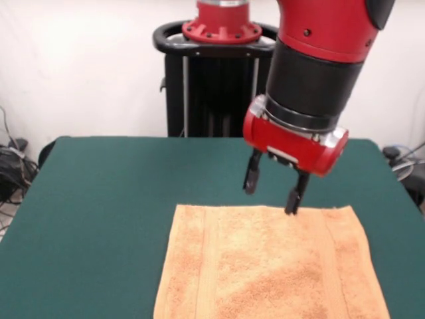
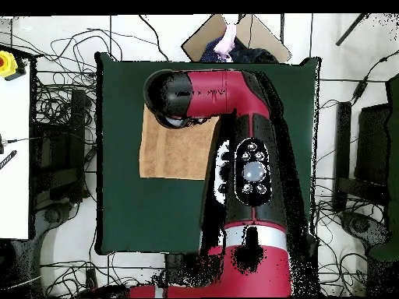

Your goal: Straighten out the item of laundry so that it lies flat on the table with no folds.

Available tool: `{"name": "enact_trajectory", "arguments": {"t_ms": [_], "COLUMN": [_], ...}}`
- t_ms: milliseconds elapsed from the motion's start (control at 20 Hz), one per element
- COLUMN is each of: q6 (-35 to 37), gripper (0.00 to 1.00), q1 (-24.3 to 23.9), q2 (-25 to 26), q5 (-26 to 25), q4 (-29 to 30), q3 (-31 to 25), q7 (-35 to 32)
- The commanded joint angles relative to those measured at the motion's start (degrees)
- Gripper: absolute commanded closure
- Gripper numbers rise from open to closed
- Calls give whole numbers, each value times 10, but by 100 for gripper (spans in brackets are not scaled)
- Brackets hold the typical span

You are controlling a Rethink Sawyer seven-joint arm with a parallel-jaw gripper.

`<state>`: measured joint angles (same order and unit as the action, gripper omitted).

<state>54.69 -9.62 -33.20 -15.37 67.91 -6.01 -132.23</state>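
The orange-tan towel (image 1: 272, 266) lies spread on the dark green table (image 1: 99, 212) at the front right, with band stripes running along its left and right sides. No fold shows in the part I see; its near end runs out of the picture. My gripper (image 1: 272, 191) is open and empty, hanging just above the towel's far edge. In the overhead view the towel (image 2: 167, 152) lies at the table's (image 2: 132, 210) left part, and the arm (image 2: 234, 132) covers its right side and hides the gripper.
The robot's black pedestal (image 1: 212, 80) stands at the table's far side. Cables lie on the floor by the table's left edge (image 1: 13, 166). A cardboard box with cloth items shows beyond the table's top edge in the overhead view.
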Motion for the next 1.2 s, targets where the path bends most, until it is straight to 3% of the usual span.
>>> {"name": "enact_trajectory", "arguments": {"t_ms": [50,800,1200], "q6": [-119,-99,-148], "gripper": [0,0,0], "q1": [27,103,127], "q2": [26,52,80], "q5": [-29,-6,2], "q4": [124,116,113], "q3": [8,77,103], "q7": [-66,-112,-134]}}
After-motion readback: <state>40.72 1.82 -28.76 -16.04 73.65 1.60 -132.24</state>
